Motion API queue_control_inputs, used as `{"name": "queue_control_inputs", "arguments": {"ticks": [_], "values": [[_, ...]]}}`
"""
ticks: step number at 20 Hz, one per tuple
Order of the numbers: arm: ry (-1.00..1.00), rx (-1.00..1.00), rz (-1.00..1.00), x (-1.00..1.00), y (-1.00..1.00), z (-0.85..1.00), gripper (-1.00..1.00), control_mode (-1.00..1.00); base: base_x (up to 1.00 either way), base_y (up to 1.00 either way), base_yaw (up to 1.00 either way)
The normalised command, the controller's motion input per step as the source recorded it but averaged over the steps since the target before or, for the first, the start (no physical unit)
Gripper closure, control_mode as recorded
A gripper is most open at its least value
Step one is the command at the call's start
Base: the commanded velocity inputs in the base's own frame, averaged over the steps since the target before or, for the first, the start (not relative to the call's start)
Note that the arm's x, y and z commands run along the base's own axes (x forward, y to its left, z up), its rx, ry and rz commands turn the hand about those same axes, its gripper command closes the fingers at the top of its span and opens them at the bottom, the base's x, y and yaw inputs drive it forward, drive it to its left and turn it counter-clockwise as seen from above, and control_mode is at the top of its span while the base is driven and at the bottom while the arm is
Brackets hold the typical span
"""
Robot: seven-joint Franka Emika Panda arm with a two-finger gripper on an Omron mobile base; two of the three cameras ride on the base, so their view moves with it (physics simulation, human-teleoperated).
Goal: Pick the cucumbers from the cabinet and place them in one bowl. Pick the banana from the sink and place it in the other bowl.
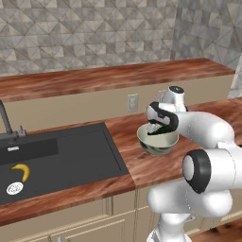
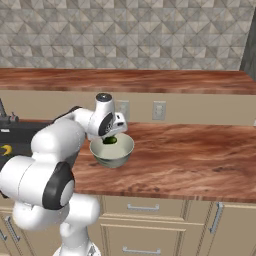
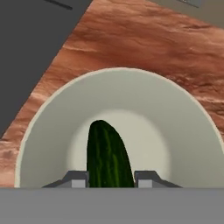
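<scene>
Fingers (image 3: 78, 178) clamped narrow on either side of a dark green cucumber (image 3: 107, 154), held directly over the pale bowl (image 3: 183, 113) on the wooden counter (image 3: 144, 39). Risk if let go off-centre: could strike the rim at 6 o'clock, tip out, roll toward the black sink (image 1: 61, 156), where the banana (image 1: 21, 171) waits at 9 o'clock.

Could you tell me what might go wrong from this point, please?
The gripper is shut on a cucumber held over the bowl; let go from this height, it might bounce off the curved wall or tip the bowl. The bowl stands close to the sink, so a nudge from the arm could slide it toward the basin where the banana lies.
</scene>
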Motion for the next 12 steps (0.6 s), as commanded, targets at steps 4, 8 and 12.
{"name": "queue_control_inputs", "arguments": {"ticks": [4,8,12], "values": [[0.04,0.07,0.22,0.36,0.15,-0.38,1.0,-1.0,0.0,0.0,0.0],[0.03,0.06,0.21,0.27,0.01,-0.33,-1.0,-1.0,0.0,0.0,0.0],[0.0,0.09,0.21,0.31,-0.01,-0.23,-1.0,-1.0,0.0,0.0,0.0]]}}
